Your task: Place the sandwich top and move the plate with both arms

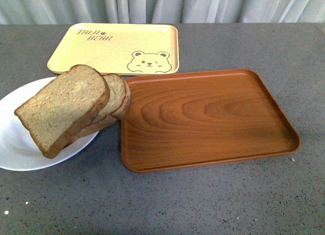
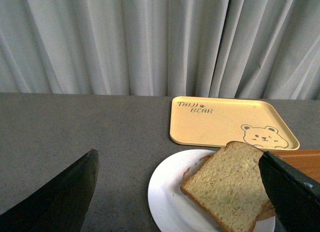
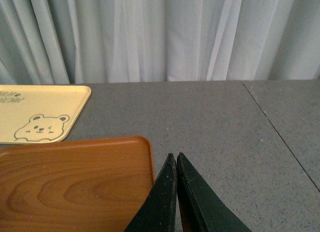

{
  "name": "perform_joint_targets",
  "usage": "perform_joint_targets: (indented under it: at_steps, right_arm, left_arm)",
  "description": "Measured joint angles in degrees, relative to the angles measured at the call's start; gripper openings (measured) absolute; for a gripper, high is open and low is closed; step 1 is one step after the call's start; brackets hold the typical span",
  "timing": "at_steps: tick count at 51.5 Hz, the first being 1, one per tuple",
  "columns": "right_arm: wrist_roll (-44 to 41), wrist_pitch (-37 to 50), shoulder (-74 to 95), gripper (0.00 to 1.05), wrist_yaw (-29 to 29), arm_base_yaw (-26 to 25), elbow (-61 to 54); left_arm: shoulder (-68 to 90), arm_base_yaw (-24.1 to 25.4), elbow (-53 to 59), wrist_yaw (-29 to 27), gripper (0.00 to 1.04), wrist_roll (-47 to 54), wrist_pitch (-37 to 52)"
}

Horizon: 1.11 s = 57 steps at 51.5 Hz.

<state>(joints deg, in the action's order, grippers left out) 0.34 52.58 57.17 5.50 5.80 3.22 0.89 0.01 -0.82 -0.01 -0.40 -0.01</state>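
Note:
The sandwich top (image 1: 63, 107), a thick square brown bread slice, lies tilted on a smaller slice (image 1: 116, 98) on the white plate (image 1: 20, 148) at the table's left. It also shows in the left wrist view (image 2: 230, 184) on the plate (image 2: 167, 192). My left gripper (image 2: 177, 167) is open and empty, its black fingers (image 2: 65, 192) spread wide, held back short of the plate. My right gripper (image 3: 175, 157) is shut and empty, over the grey table just past the brown tray's corner. Neither arm shows in the front view.
A brown wood-grain tray (image 1: 203, 118) lies empty mid-table, right of the plate; the smaller slice overhangs its left edge. A beige bear-print tray (image 1: 117, 47) lies behind. A white curtain (image 2: 150, 41) hangs at the table's far edge.

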Motion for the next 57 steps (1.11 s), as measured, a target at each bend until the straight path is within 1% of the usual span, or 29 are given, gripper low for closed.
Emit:
perform_joint_targets:
  at_steps: [5, 7, 9, 13, 28, 57]
  right_arm:
    - [0.0, -2.84, -3.98, 0.02, -1.07, -0.94, -0.74]
    - [-0.02, -4.44, -6.05, 0.02, -4.11, -2.86, -1.07]
    - [-0.02, -5.64, -7.5, 0.02, -4.92, -4.04, -1.29]
    - [0.0, -8.44, -10.71, 0.02, -5.07, -5.44, -1.79]
    - [-0.02, -21.57, -25.59, 0.02, -5.46, -5.6, -1.95]
    - [0.0, -36.48, -41.16, 0.02, -5.46, -5.62, -1.97]
  left_arm:
    - [0.0, 0.0, 0.0, 0.0, 0.96, -0.02, 0.0]
    - [0.0, 0.0, 0.0, 0.0, 0.96, -0.02, 0.0]
    - [0.0, 0.0, 0.0, 0.02, 0.96, -0.02, 0.0]
    - [0.0, 0.0, 0.0, -0.02, 0.96, -0.02, 0.0]
    - [0.0, 0.0, 0.0, 0.0, 0.96, -0.02, 0.0]
    - [0.0, 0.0, 0.0, 0.0, 0.96, -0.02, 0.0]
